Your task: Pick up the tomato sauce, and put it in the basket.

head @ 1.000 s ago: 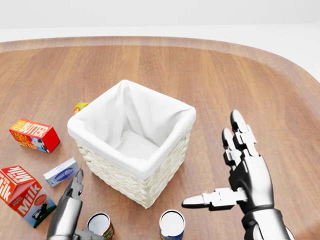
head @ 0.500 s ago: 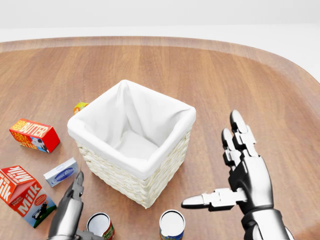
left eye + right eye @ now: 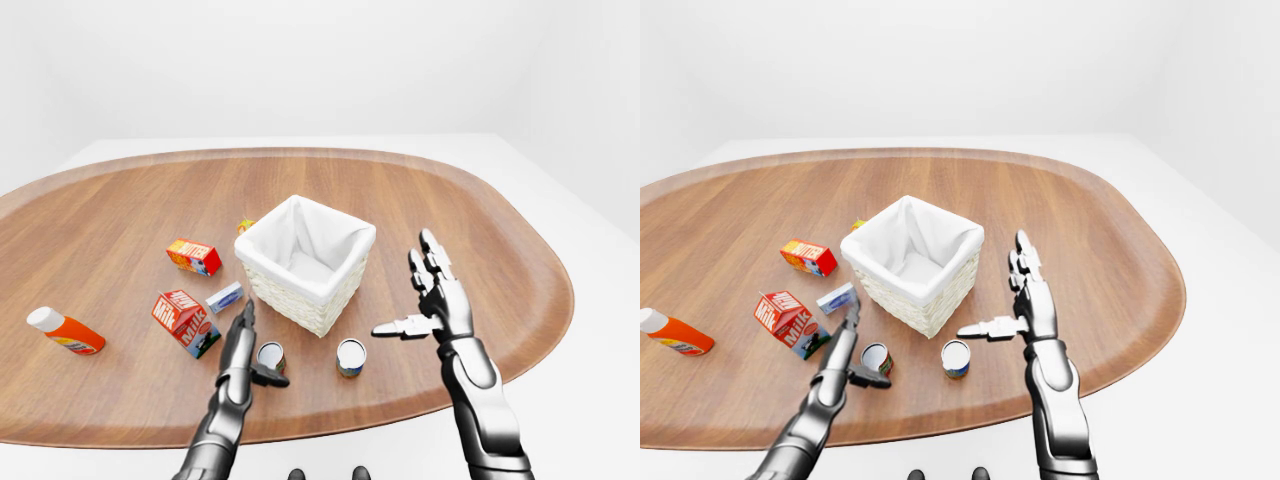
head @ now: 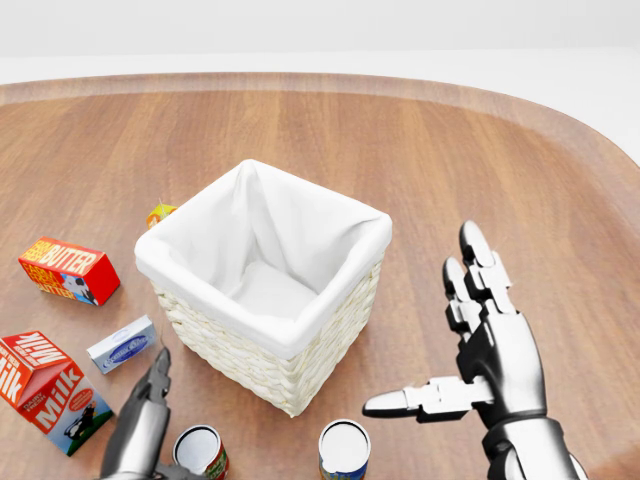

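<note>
Left hand (image 3: 250, 350) open, fingers spread, thumb just beside red-labelled can (image 3: 270, 357), not gripping. Which can is tomato sauce: cannot tell. Second can (image 4: 344, 449) right of left hand, below right hand's thumb. Right hand (image 4: 478, 345) open, holding nothing. Basket (image 4: 262, 283) above both cans on desk (image 4: 450, 150).

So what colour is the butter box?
Red with white lettering, the butter box shows clearest in the head view.
</note>
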Tool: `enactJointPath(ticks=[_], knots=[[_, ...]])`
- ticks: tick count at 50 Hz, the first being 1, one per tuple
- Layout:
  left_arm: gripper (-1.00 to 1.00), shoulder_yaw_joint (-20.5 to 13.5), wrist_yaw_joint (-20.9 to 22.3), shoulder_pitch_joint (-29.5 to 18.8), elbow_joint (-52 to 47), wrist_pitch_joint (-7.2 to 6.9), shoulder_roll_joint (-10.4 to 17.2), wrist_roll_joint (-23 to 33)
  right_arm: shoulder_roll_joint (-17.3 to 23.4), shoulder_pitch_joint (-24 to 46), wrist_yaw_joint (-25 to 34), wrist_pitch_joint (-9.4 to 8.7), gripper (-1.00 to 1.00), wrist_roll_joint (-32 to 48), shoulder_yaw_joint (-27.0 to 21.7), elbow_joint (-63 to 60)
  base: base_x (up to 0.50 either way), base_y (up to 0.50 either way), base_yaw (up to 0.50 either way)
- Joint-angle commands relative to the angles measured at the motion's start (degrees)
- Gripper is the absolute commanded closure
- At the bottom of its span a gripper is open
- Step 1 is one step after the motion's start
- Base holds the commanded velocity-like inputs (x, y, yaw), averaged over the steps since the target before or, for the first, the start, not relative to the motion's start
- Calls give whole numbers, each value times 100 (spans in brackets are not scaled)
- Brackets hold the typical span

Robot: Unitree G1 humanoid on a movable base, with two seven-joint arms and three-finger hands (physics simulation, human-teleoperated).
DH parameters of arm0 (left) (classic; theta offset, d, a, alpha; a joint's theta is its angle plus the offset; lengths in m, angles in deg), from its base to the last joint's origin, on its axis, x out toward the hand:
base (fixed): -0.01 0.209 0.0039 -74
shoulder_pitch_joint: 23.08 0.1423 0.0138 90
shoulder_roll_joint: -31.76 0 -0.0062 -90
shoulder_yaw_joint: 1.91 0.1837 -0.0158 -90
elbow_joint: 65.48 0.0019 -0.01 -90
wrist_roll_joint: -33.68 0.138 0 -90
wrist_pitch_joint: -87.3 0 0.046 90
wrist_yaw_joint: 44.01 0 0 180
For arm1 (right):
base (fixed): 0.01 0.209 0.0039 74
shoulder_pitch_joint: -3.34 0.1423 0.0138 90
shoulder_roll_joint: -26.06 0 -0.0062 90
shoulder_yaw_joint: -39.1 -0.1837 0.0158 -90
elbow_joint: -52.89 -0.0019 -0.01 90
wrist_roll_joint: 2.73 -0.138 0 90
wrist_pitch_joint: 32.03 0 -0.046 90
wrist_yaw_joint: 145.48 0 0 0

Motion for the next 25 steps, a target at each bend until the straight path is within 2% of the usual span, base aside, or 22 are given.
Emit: enactJointPath(ticks=[1, 10, 25], knots=[[-100, 33, -48, -15, 93, 0, -20, 34, 2, 4, -1, 0, -100, -3, -1, 6, 0, 0, 0], [-100, 34, 45, 54, -118, 0, -36, 34, 1, -6, 4, 0, -100, -2, 0, 6, 0, 0, 0], [-100, 41, -124, -112, 349, 0, -12, 46, -1, -25, 4, 0, -100, 1, 8, -29, 0, 0, 0]])
